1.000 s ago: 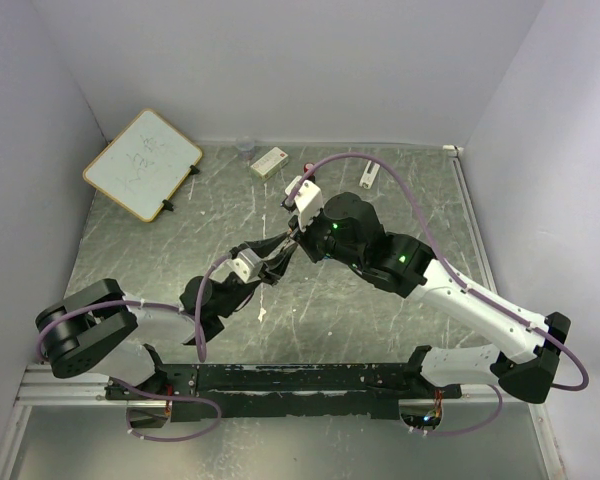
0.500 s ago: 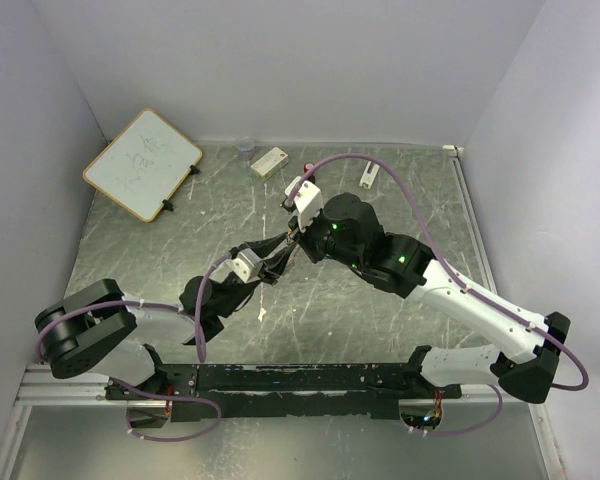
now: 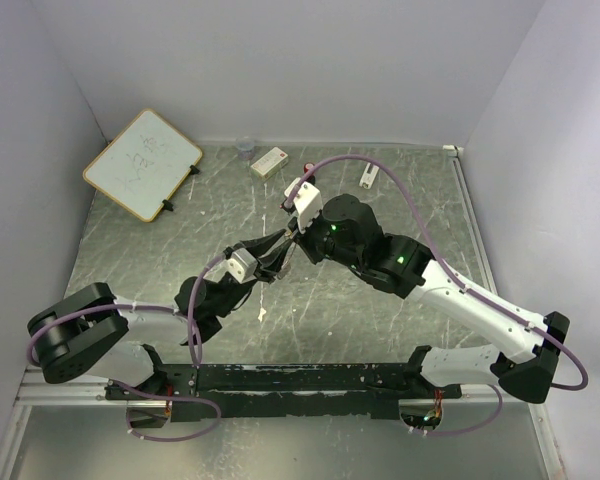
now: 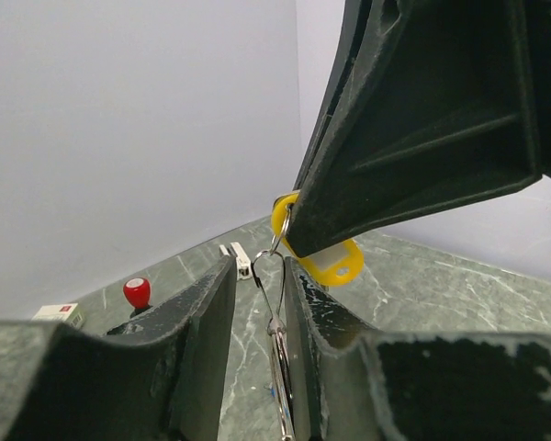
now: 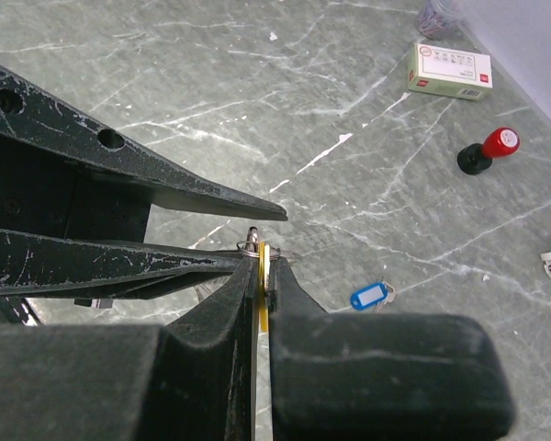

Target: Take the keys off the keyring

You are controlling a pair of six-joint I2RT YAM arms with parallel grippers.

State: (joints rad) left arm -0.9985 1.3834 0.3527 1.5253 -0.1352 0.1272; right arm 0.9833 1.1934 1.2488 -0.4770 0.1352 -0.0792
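Note:
My right gripper (image 3: 292, 238) is shut on the yellow key tag (image 5: 262, 280), which also shows in the left wrist view (image 4: 323, 264). The thin silvery keyring (image 4: 278, 340) hangs from it by a small wire loop and runs down between the fingers of my left gripper (image 4: 257, 268). It lies against the right finger (image 4: 303, 312), with a clear gap to the left finger (image 4: 197, 312). The two grippers meet tip to tip above the table's middle, the left gripper (image 3: 270, 262) just below-left of the right. A blue-tagged key (image 5: 367, 296) lies loose on the table.
A whiteboard (image 3: 142, 163) leans at the back left. A white box (image 3: 269, 161), a red-capped black bottle (image 5: 489, 152), a small clear cup (image 3: 245, 147) and a white clip (image 3: 368, 176) sit near the back wall. Grey walls close in three sides.
My left arm's base and elbow have swung left and its gripper has crept slightly up toward the right gripper. The right arm has stayed put, still gripping the yellow tag.

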